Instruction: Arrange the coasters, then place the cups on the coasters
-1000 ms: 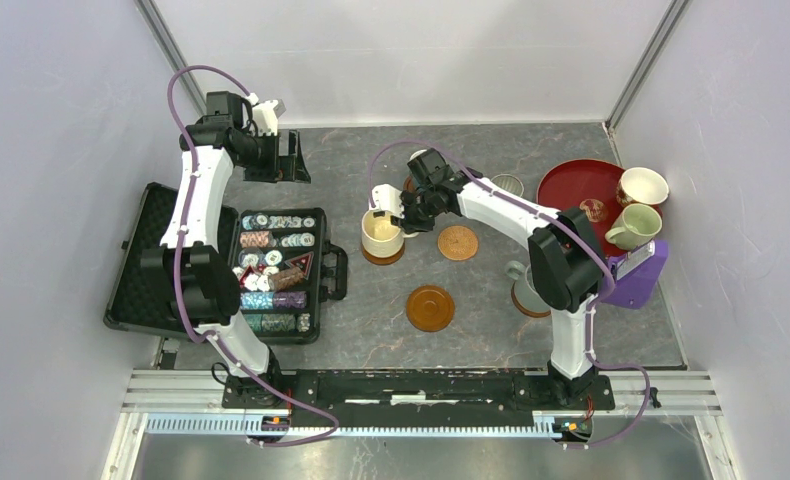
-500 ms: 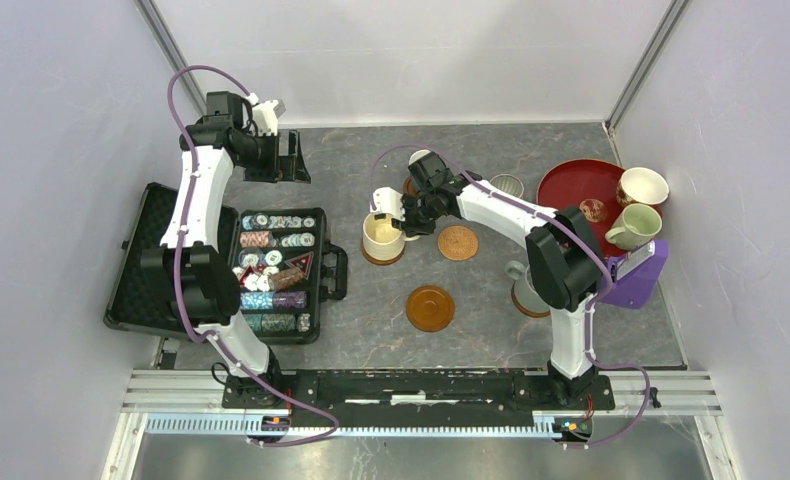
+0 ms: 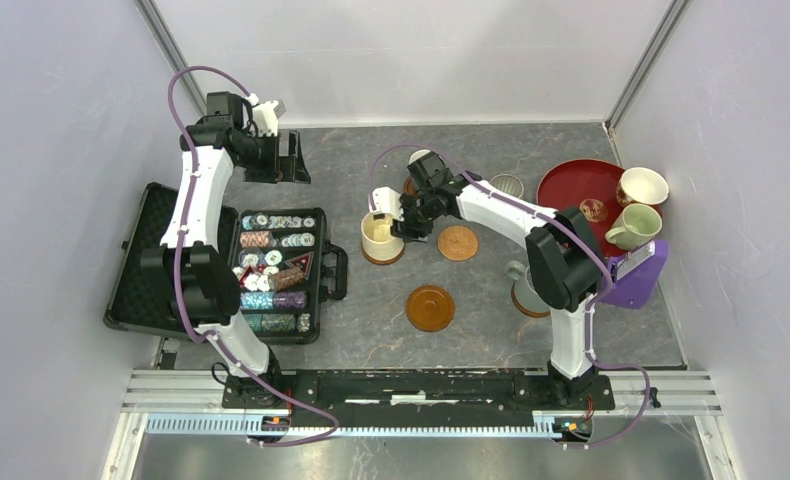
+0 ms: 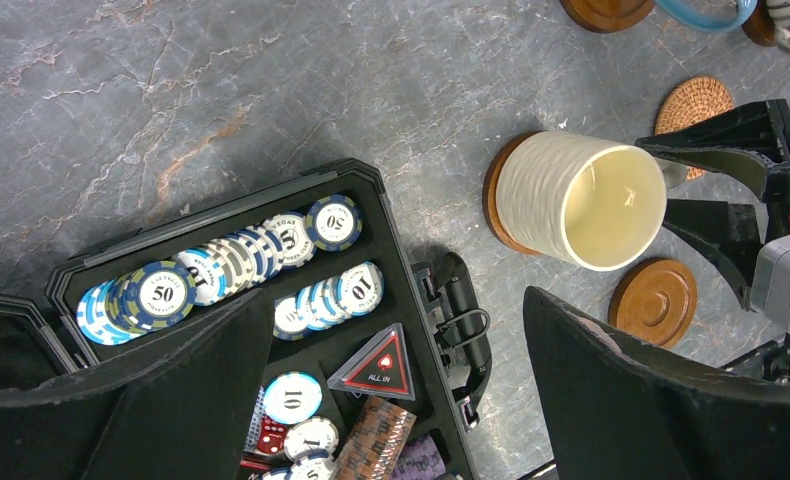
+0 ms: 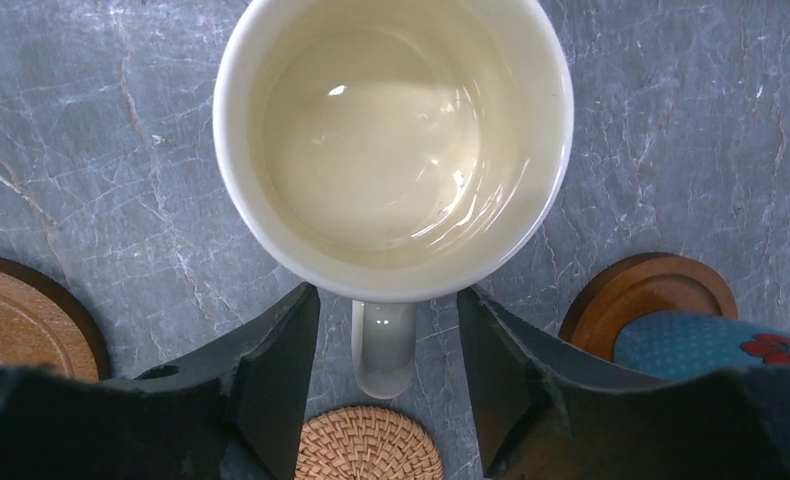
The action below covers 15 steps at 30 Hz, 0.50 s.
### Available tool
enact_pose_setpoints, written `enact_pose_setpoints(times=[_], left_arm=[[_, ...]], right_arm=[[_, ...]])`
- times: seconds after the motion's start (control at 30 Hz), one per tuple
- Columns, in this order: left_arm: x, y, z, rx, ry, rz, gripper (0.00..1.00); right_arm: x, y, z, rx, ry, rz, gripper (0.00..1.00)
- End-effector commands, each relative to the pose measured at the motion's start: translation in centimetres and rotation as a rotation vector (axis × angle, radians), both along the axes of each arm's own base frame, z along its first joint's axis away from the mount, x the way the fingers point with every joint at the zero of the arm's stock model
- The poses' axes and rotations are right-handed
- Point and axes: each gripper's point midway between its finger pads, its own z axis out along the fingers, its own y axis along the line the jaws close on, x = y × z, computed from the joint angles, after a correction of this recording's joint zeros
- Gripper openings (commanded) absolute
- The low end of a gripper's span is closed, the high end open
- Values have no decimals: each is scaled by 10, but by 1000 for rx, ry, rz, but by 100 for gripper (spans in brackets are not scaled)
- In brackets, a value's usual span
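The cream-yellow cup (image 3: 381, 234) stands upright on a dark brown coaster (image 3: 381, 258) left of the table's middle. My right gripper (image 5: 387, 300) is open, one finger on each side of the cup's handle (image 5: 384, 345) with a gap to both. The woven copper coaster (image 3: 458, 242) and a bare brown coaster (image 3: 430, 308) lie nearby. A blue flowered cup (image 5: 711, 345) sits on a coaster (image 5: 631, 295) beside the right finger. The grey-blue cup (image 3: 523, 285) stands on a coaster by the right arm. My left gripper (image 4: 396, 300) hangs open and empty above the chip case.
An open black case of poker chips (image 3: 276, 270) lies at the left. The dark red tray (image 3: 576, 185) sits at the back right, with the white cup (image 3: 643, 186) and the pale green cup (image 3: 635, 226) on it. A purple object (image 3: 639, 275) stands near the right wall.
My right gripper's jaws have spread apart and come off the cream cup's handle. The cup stays on its coaster. The left arm has not moved.
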Motion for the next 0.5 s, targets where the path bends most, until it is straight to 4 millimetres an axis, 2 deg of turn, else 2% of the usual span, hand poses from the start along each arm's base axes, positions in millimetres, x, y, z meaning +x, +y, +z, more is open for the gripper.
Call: enact_pose_setpoints(times=[0.0,0.17,0.27,0.37,0.47], left_arm=[[-3,-5,19,-26,-43,7,100],[-8,-7,19,-22,-58,-36,100],[-11,-8,17,-20,-58,-53,100],[-12,-11,16,-30,-56,-71,100],[-9,-12,16,-36,-56,-74,100]], right_arm=[[-6,3,37,51,-39,49,63],[-8,-13,73,99,-45,9,88],[-4,-30,97,121,-64,-35,96],[8,-54,123,153,-94,-120,98],[35,-88,148,179,-133,-274,98]])
